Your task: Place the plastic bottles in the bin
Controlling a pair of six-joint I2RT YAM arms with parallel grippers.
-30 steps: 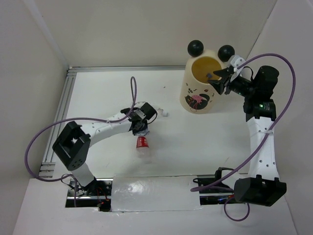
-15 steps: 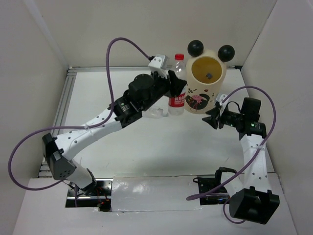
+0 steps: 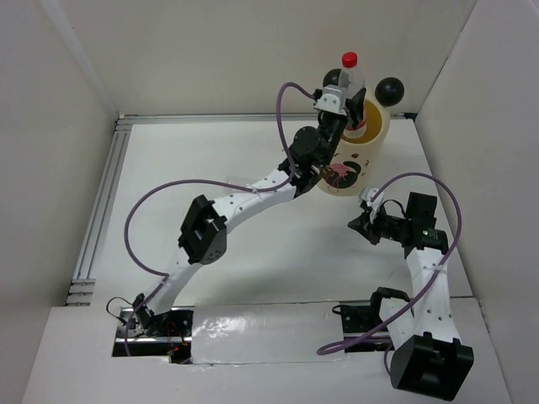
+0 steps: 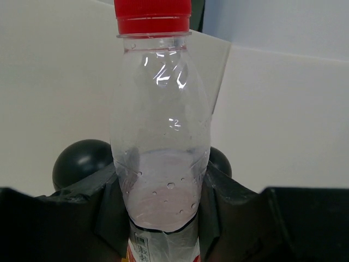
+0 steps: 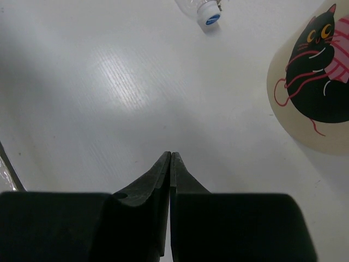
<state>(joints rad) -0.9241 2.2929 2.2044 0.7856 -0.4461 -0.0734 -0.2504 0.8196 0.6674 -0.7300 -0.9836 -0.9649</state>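
**Item 1: bottle (image 3: 351, 82).** Clear thin plastic, rounded shoulder, ribbed red screw cap, with droplets inside the wall and the top edge of a printed label at the grip. It stands upright, cap up, over the mouth of the bin (image 3: 376, 140). Its lower end is hidden, so whether it has passed below the rim cannot be told. Half a second earlier it stood beside the bin's left wall; a second earlier it lay at mid-worktop.

**Item 2: bin.** Tall cream-yellow cylinder with a smooth matte wall and two glossy black ball ears on the rim. The right ear (image 3: 389, 90) is clear of the arm. The wall carries a print of a black cat (image 5: 317, 82) with pink yarn. Position unchanged.

**Item 3: left hand (image 4: 162, 221).** Black fingers pinching the bottle at its waist. The arm has stretched far across to the bin.

**Item 4: right hand (image 5: 170, 157).** Two dark tapered fingers pressed together, holding nothing, low over the worktop (image 3: 210, 160) near the bin's foot. Half a second earlier the fingers were spread.

**Item 5: second bottle (image 5: 200, 9).** Clear, white cap with a blue mark, lying on the matte white worktop well apart from the right hand.
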